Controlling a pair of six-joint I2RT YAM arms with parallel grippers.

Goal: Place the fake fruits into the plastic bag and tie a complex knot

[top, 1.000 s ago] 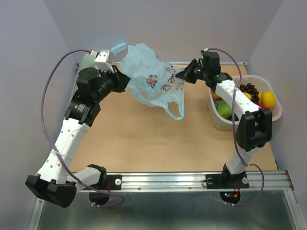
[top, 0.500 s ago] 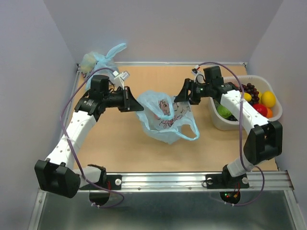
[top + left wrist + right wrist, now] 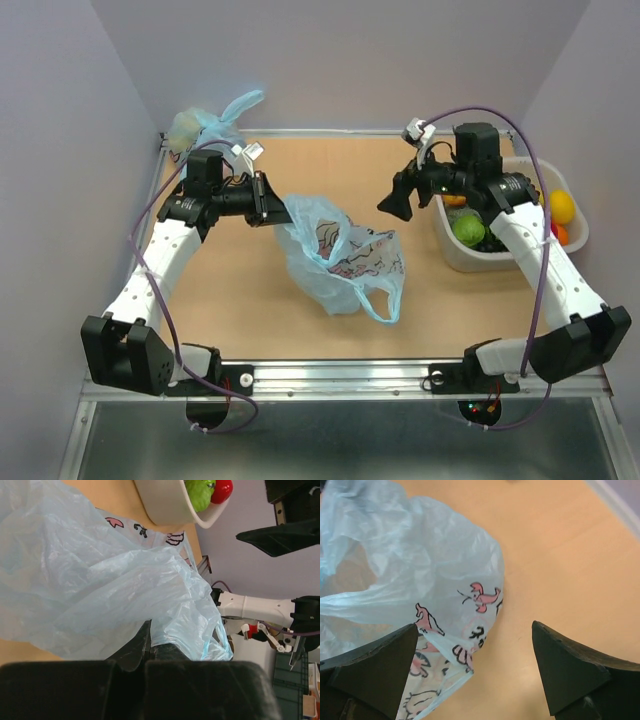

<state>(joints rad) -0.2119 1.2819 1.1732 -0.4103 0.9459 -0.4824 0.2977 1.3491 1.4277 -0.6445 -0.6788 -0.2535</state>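
The plastic bag hangs crumpled over the table, light blue with pink cartoon prints and one loop handle trailing toward the front. My left gripper is shut on the bag's left edge; in the left wrist view the film bunches over the closed fingertips. My right gripper hangs open just right of the bag, holding nothing; in its own view the printed panel lies below its spread jaws. The fake fruits sit in a white tub: a green one, a yellow one, an orange one.
A smaller light-blue bag with pale lumps rests in the back left corner. The tub with a green fruit and a red fruit shows in the left wrist view. Walls close in the table on three sides.
The bag came lower but still hangs over the table. My right gripper let go of it, opened wide and drew back to the right. The left gripper kept its hold.
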